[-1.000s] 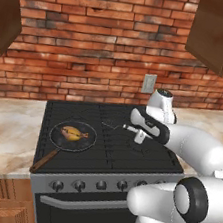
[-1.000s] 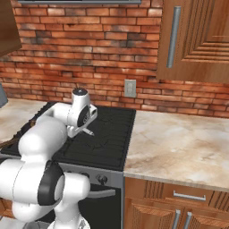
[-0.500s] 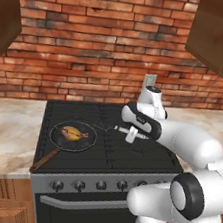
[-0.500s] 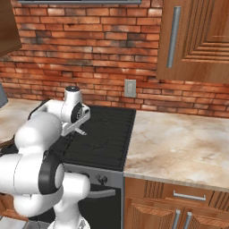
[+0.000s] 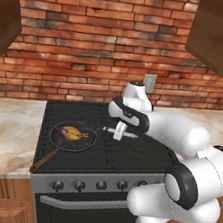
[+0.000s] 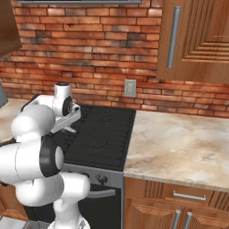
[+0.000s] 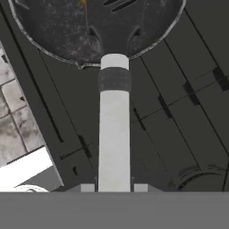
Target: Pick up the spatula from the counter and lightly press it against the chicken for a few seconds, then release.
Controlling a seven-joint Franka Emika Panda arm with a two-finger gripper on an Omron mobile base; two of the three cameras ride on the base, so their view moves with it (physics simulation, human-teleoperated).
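I have the spatula (image 7: 114, 134) in the end effector (image 5: 118, 132), which is closed on the white handle. In the hand view the handle runs straight up from between the two fingertips (image 7: 87, 188), one pressed to each side. Past a dark band on the handle, the dark slotted blade reaches over the near rim of the frying pan (image 7: 27, 42) and lies above the pan's floor. A sliver of yellow at the very top edge of that view is the chicken (image 5: 73, 132). I cannot tell whether the blade is touching it.

From the left base view, the spatula is held roughly level above the stove (image 5: 126, 159), with its blade end pointing left toward the pan. The chicken sits near the middle of the pan, which is on the front left burner. The pan's wooden handle angles down toward the stove's front left corner. The hand hovers just right of the pan, above the black grates and clear of them.

In the right base view the arm arches over the left part of the cooktop. The marble tabletop (image 6: 179, 147) runs off to the right of the stove. A wall outlet (image 6: 130, 88) is set in the brick wall (image 6: 89, 49) behind the stove, and a wooden cabinet (image 6: 201, 40) hangs above the tabletop.
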